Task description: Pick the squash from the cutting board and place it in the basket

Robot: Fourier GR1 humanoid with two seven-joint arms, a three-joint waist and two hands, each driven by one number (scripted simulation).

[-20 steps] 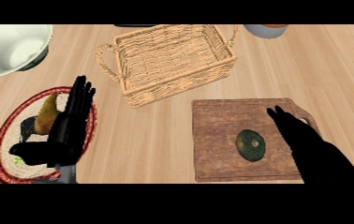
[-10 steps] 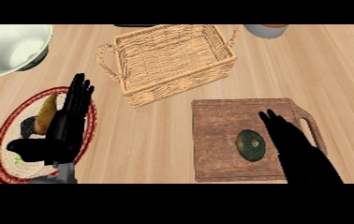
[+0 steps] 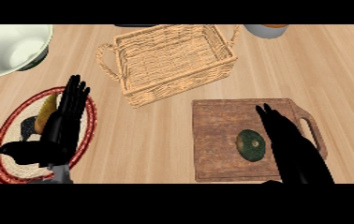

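Only the head view to go on here. The squash (image 3: 251, 145) is seen lying on the cutting board (image 3: 221, 120), near the board's middle, a little toward its front edge, so it hasn't been picked yet. It's dark green, roundish-oval and smooth-skinned, with a pale stem spot in the middle.

The board is set near the front-right corner of the counter (image 3: 159, 138). It's brown, worn-looking wood, rectangular with rounded corners and a cut-out handle on its right side.

The right hand (image 3: 285, 138) is held just right of the squash, fingers straight and together, with nothing gripped. Whether the squash is touched can't be told. It's probably lined up there so the fingers can be curled round the squash from the side, but that's a guess.

The basket (image 3: 173, 85) is placed just behind the board, toward the middle of the counter's back edge. It's pale woven wicker, rectangular, with loop handles at both ends and an open top, and nothing is seen inside. The carry looks like a short one.

The left hand (image 3: 66, 120) is parked open, fingers up, over a round woven mat (image 3: 88, 134) with a red rim at the counter's left edge, well out of the way. A white bowl (image 3: 21, 45) is tucked in the back-left corner.
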